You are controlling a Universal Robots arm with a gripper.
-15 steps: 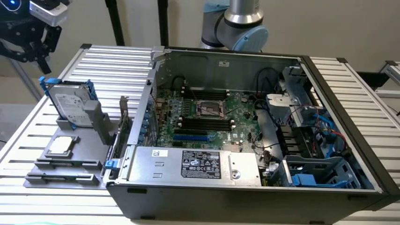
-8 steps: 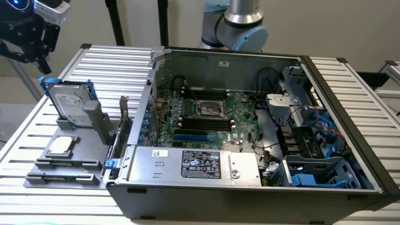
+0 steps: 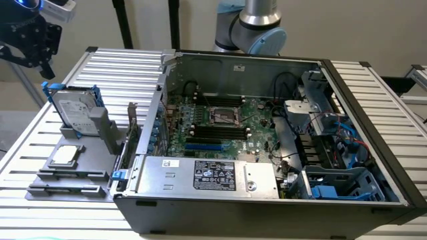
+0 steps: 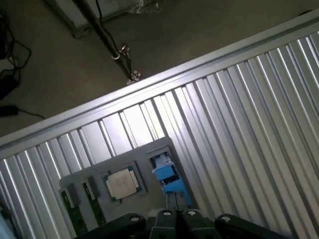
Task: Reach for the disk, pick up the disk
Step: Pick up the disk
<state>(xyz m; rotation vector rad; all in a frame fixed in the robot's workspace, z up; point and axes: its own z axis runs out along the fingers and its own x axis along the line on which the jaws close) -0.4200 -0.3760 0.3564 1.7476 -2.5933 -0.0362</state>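
Note:
The disk stands upright on its edge in a grey holder at the exterior view's left. It is silver-grey with a white label and a blue carrier frame. My gripper hangs in the air above and slightly to the left of the disk, apart from it. In the wrist view the disk shows edge-on as a blue strip just beyond my gripper. The two fingertips sit together with nothing between them.
A small square silver chip lies flat in the grey holder, near the disk. An open computer case takes up the middle and right of the ribbed metal table. The arm's base stands behind the case.

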